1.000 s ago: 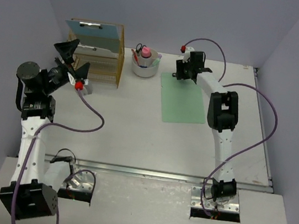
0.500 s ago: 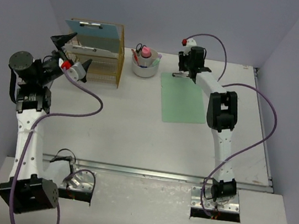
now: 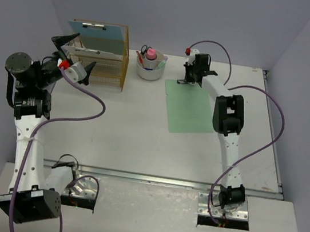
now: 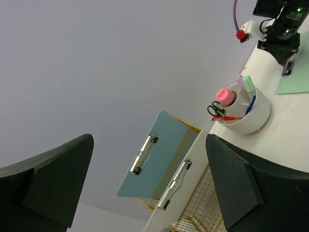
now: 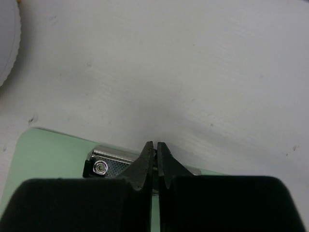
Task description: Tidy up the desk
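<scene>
Two clipboards (image 4: 155, 153) stand in the wire rack (image 3: 110, 70) beside the wide-open, empty left tool (image 3: 77, 54). The right tool (image 5: 154, 157) pinches the clip (image 5: 108, 166) of the green clipboard (image 3: 190, 108), which lies on the desk (image 3: 134, 139), not yet filed.

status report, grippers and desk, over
Left gripper open, up beside the wire basket. Right gripper shut on the green clipboard clip, far end of desk. White bowl sits just left of it.

Left arm (image 3: 26, 143) and right arm (image 3: 230, 150): white links are alternating with black joint housings. Purple cables (image 3: 211, 42) are looping from silver base plates (image 3: 243, 212) to the wrists, each bearing a red knob (image 3: 188, 51). Black wedge-shaped fingers (image 4: 246, 179) are ending each arm.
</scene>
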You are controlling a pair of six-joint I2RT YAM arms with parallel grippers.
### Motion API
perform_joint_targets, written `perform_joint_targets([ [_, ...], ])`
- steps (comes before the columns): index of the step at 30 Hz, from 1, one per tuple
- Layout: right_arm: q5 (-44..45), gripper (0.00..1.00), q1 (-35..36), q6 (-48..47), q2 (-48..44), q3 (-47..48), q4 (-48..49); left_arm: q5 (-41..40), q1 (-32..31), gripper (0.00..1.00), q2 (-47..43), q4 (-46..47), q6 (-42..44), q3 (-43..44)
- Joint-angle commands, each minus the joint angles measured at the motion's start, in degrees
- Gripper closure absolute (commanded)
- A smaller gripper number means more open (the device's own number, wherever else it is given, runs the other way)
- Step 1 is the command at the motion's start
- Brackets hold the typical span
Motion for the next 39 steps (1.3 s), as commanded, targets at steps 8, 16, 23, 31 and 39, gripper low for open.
perform_joint_targets([
  [8,-18.01,1.0,1.16,13.41,-25.78,-34.73,-17.92,-6.66,-14.05,0.06,8.31,-17.01,-6.01,12.93],
  [16,-23.08,0.58,1.6,16.65,-39.81,-40.97,-17.0,-21.71,-38.07,0.11,23.73,-28.91,-13.33,19.45],
  [23,-18.87,0.24,-8.14,16.7,-44.51,-23.79,-21.4,-20.09,-46.03,0.17,46.1,-36.28,-14.69,32.56],
  [31,-16.92,0.24,-28.39,21.94,-52.49,-27.56,-20.0,-27.06,-52.76,0.2,65.36,-41.45,-4.38,44.18],
  [39,-20.54,0.24,-34.39,19.19,-62.95,-42.74,-17.37,-25.58,-56.16,0.24,83.75,-53.99,-0.52,61.51],
])
